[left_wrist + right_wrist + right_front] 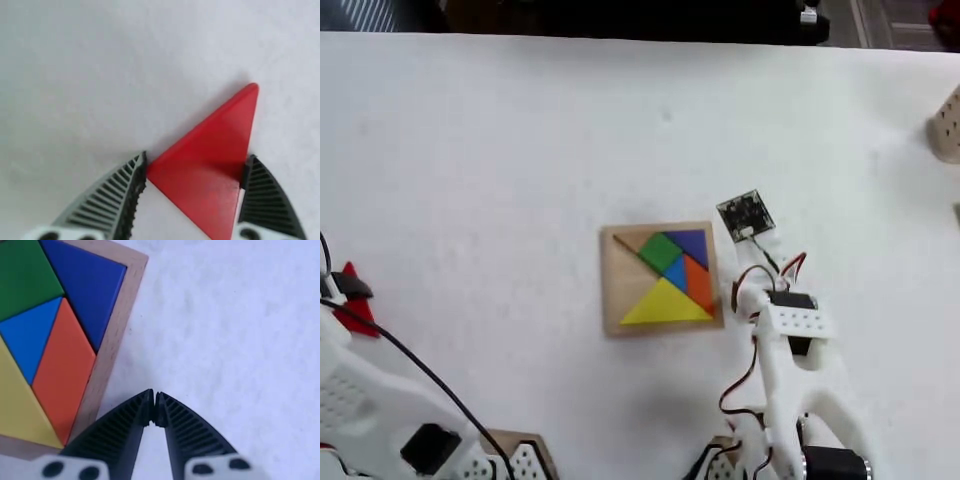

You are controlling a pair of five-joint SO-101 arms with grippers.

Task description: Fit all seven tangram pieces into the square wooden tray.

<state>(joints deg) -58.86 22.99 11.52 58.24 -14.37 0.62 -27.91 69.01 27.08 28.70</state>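
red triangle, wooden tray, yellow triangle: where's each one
red triangle [210, 170]: left wrist view, middle of its top face
wooden tray [619, 282]: high view, bare wood on its left side
yellow triangle [666, 305]: high view, centre of the piece

Square wooden tray [612, 300], 1. Tangram pieces, 7: green square [661, 252], orange parallelogram [698, 280], dark blue triangle [692, 243], light blue triangle [675, 273], yellow triangle [665, 303], red triangle [210, 160], brown triangle. Circuit board [745, 216], 1. Arms, 2: left arm [350, 400], right arm [795, 320].

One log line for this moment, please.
left gripper: shut on red triangle | right gripper: shut, beside tray | tray: partly filled
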